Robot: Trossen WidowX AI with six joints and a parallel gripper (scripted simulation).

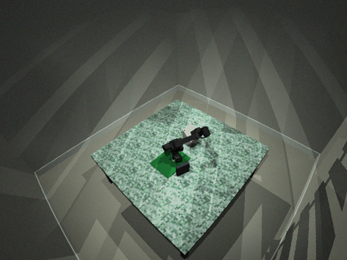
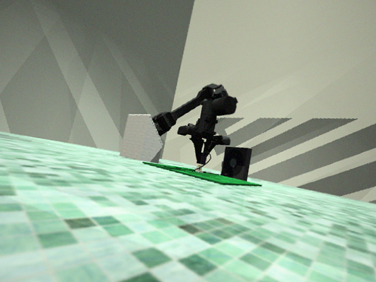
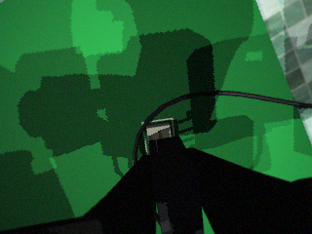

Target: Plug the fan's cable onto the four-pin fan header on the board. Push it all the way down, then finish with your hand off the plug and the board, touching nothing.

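Observation:
My gripper (image 2: 199, 162) (image 3: 168, 159) points down over the green board (image 1: 166, 171) (image 2: 226, 181) (image 3: 97, 200). It is shut on the cable's plug, mostly hidden by the dark fingertips. The pale header (image 3: 159, 129) shows just ahead of the fingertips in the wrist view, inside a white outline. In the exterior view the fingertips are just above a small pale part on the board; whether plug and header touch or are seated I cannot tell. The black cable (image 2: 210, 156) (image 3: 214, 93) loops from the fingertips toward the black fan (image 1: 182, 168) (image 2: 240, 166), which stands upright by the board.
A pale block (image 1: 188, 129) (image 2: 138, 137) with a slanted side stands behind the board, near the arm's lower part. The arm reaches over from that side. The mottled green table (image 1: 179, 208) (image 2: 167, 224) lies around the board. Hard shadows cross the board in the wrist view.

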